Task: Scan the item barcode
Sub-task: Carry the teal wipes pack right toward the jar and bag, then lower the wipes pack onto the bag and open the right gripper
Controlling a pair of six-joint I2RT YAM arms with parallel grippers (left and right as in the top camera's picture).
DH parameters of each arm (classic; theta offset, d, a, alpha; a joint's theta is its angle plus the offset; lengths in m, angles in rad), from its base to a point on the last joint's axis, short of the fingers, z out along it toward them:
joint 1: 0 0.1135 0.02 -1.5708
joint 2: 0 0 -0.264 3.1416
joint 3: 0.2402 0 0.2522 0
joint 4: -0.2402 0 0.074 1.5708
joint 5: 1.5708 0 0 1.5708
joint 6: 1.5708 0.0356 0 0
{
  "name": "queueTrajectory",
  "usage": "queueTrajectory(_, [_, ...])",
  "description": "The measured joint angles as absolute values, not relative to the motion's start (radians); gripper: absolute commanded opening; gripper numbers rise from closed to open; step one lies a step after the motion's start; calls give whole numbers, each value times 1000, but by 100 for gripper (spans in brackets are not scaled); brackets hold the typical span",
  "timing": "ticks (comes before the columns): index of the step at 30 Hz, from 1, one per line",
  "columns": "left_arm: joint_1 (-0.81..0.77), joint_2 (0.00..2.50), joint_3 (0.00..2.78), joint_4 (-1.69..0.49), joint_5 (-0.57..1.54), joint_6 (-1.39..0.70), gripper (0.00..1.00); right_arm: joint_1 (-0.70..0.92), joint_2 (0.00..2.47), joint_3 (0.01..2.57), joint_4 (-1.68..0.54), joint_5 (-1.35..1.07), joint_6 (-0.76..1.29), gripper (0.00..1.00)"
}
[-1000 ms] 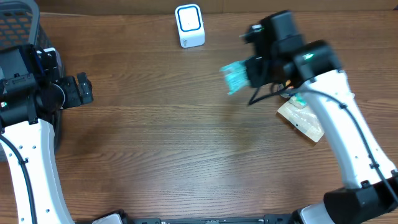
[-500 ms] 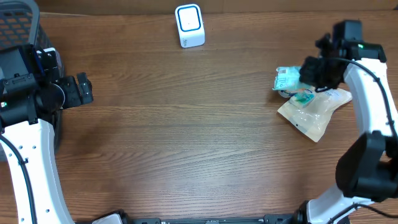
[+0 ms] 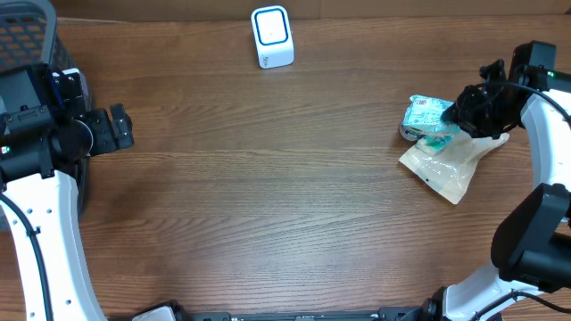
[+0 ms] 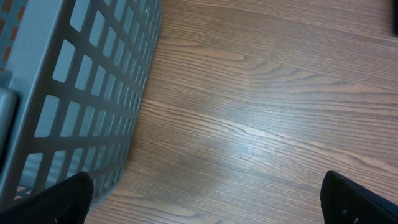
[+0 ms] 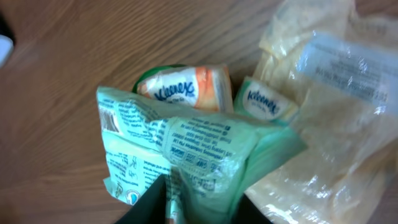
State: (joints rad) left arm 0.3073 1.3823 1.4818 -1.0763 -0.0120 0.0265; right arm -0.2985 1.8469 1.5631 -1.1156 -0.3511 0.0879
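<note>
The item, a pale green printed packet point(image 5: 186, 143), lies on a small pile at the table's right side point(image 3: 426, 113). My right gripper point(image 5: 205, 211) stands over the packet's near end, jaws parted with a finger on either side and the packet filling the gap. From overhead my right gripper point(image 3: 464, 114) sits just right of the packet. A barcode shows on the packet's left edge. The white scanner with a blue ring point(image 3: 272, 36) stands at the back centre. My left gripper point(image 3: 120, 127) hangs open and empty at the far left.
Under the green packet lie two small Kleenex packs point(image 5: 183, 90) and a crinkled clear plastic bag point(image 5: 336, 93). A grey mesh basket point(image 4: 81, 93) stands at the far left beside my left gripper point(image 4: 205, 199). Bare wood lies between the scanner and the pile.
My right arm has swung from near the table's middle to the right edge, carrying the green packet down onto the pile. Its jaws have parted. The left arm has not moved.
</note>
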Motion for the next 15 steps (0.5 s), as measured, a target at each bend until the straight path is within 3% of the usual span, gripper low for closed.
queueTrajectory(1, [307,1382,1482,-1076,-12,27,99,-299,1847,1563,-1123,-350,83,65])
queueTrajectory(3, [307,1382,1482,-1076,-12,27,100,-299,1847,1563,-1134,-346,86,100])
queueTrajectory(15, [307,1382,1482,-1076,-12,27,100,-299,1787,1648,-1228,-333,85,100])
